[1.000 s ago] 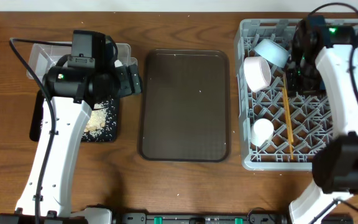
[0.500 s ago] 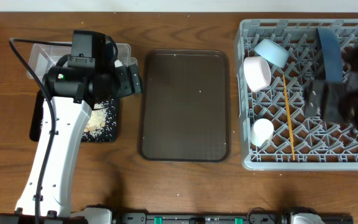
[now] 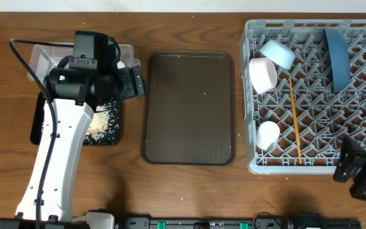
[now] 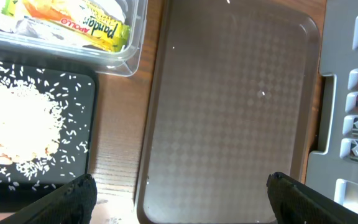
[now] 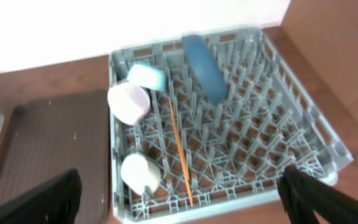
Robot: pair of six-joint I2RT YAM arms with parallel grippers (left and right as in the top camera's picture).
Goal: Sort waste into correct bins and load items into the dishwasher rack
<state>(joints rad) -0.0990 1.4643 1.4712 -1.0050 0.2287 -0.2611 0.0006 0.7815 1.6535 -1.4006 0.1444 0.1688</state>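
The grey dishwasher rack (image 3: 250, 166) at the right holds the dark blue plate (image 3: 337, 57) upright, the white bowl (image 3: 263, 74), the pale blue bowl (image 3: 278, 53) and the chopsticks (image 3: 293, 121). My right gripper (image 5: 182, 205) is open and empty, pulled back above the rack's front; the arm shows at the overhead's bottom right corner (image 3: 354, 168). My left gripper (image 4: 179, 202) is open and empty over the left edge of the brown tray. The snack wrapper (image 4: 73, 18) lies in the clear tub (image 4: 132, 56). Rice scraps (image 4: 17, 130) lie in the black tray (image 4: 82, 93). I cannot make out the tissue.
The dark brown serving tray (image 3: 189, 108) lies bare between the bins and the rack. A small white cup (image 3: 268, 134) sits in the rack's front left. My left arm (image 3: 75, 89) covers much of the clear tub and black tray from above.
My right arm has drawn away from the back of the rack to the front right corner, leaving the blue plate upright in the rack. The left arm has not moved.
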